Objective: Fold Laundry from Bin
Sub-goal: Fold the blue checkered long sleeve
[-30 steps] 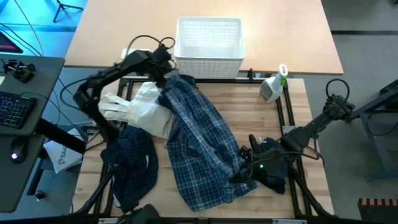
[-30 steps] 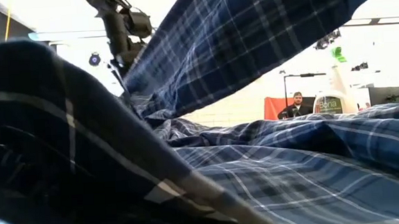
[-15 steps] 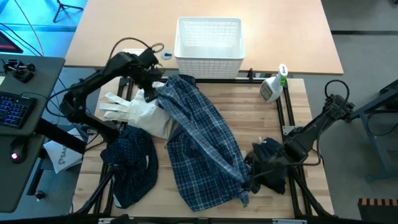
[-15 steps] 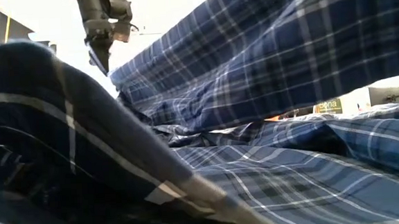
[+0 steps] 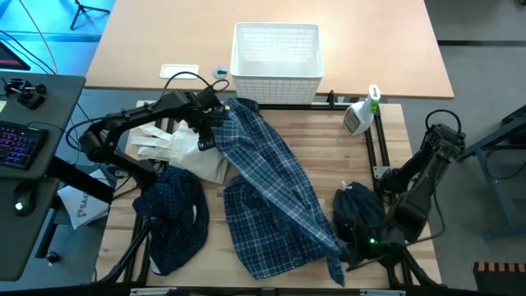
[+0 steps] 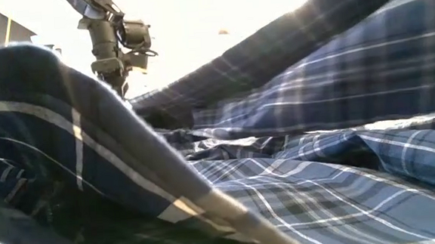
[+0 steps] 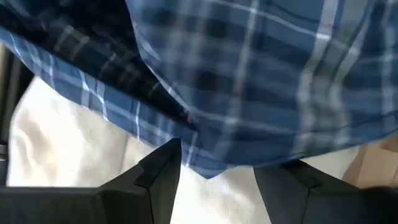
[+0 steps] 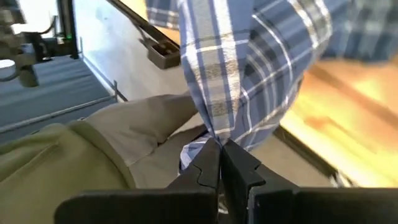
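- Laundry lies spread over the wooden bench (image 5: 386,156), all of it outside the white lattice bin (image 5: 276,76), which stands at the bench's far edge.
- The plaid shirt (image 5: 271,189) runs in a long diagonal band from just beside the bin's front wall down toward the near right corner of the bench.
- The left end effector (image 5: 205,131) sits at the shirt's upper end, close in front of the bin; in the left wrist view its fingers (image 7: 158,171) stand apart with the shirt's hem hanging between them over the cream-white cloth bag (image 5: 185,148), and no pinch on the cloth is visible.
- The right end effector (image 8: 221,155), far from the bin at the near right edge of the bench, is clamped tight on a gathered corner of the plaid shirt, which rises from its fingertips in the right wrist view.
- A dark navy piece (image 5: 357,210) lies bunched beside the right arm, to the right of the shirt.
- The dotted navy shirt (image 5: 173,218) lies crumpled on the near left, diagonally away from the bin and below the cloth bag.
- A spray bottle (image 5: 360,115) stands just right of the bin.
- In the low view, plaid folds fill nearly everything, with the left arm's wrist (image 6: 115,49) above them.
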